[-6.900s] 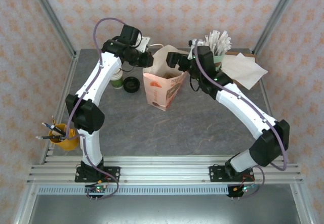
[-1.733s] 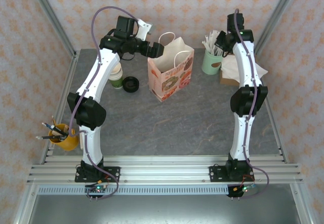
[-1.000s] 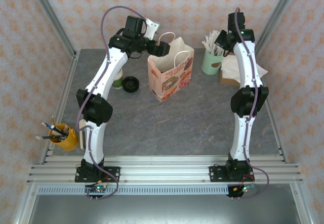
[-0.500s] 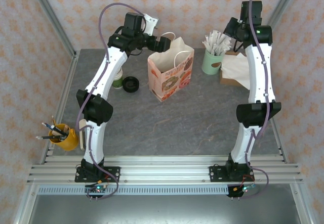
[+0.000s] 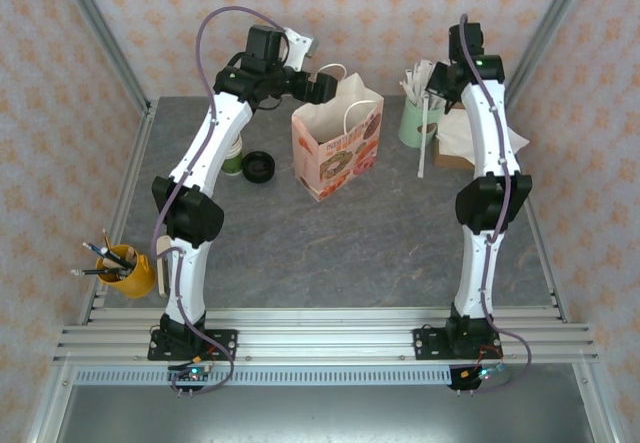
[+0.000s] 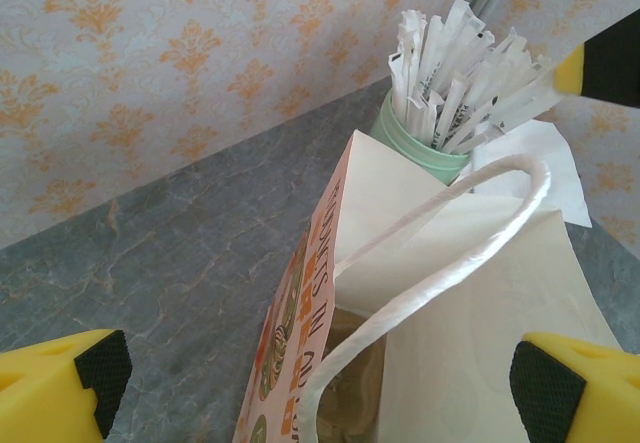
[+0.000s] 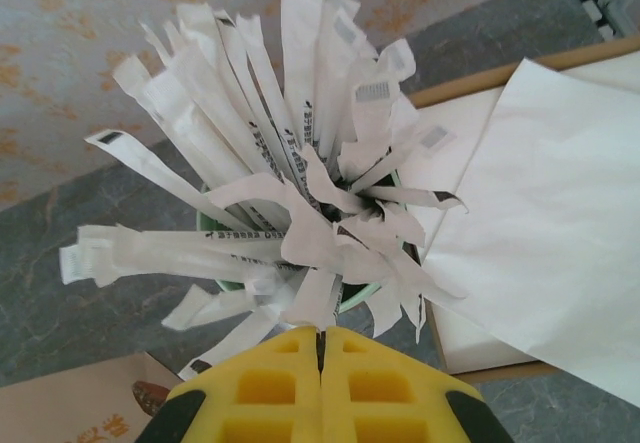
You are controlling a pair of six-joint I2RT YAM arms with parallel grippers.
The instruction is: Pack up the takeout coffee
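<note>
Above the open mouth of the paper bag [image 5: 337, 153], the left gripper [image 5: 322, 85] is held with its jaws spread wide and nothing between them. In the left wrist view the bag's looped handle [image 6: 440, 263] is seen between the yellow fingertips [image 6: 60, 383].

Low inside the bag a dim olive-brown shape [image 6: 350, 363] is glimpsed. Whether it is the takeout coffee cannot be told.

Just left of the bag a round black item [image 5: 259, 166] is set on the table [image 5: 330, 253]. Further left, a stack of cream cups [image 5: 231, 155] is partly hidden behind the left arm.

Right of the bag a mint-green holder [image 5: 412, 128] is stood, crammed with wrapped straws [image 7: 300, 163], with white napkins [image 5: 490, 138] beyond it. The right gripper [image 7: 320, 335] is poised directly over those straws, its jaws pressed together. A paper strip is seen reaching the seam, though whether it is pinched cannot be made out. One loose straw [image 5: 421, 163] is stretched down past the holder's front.

Well to the bag's near left, a yellow cup of pens [image 5: 128, 271] is placed.
</note>
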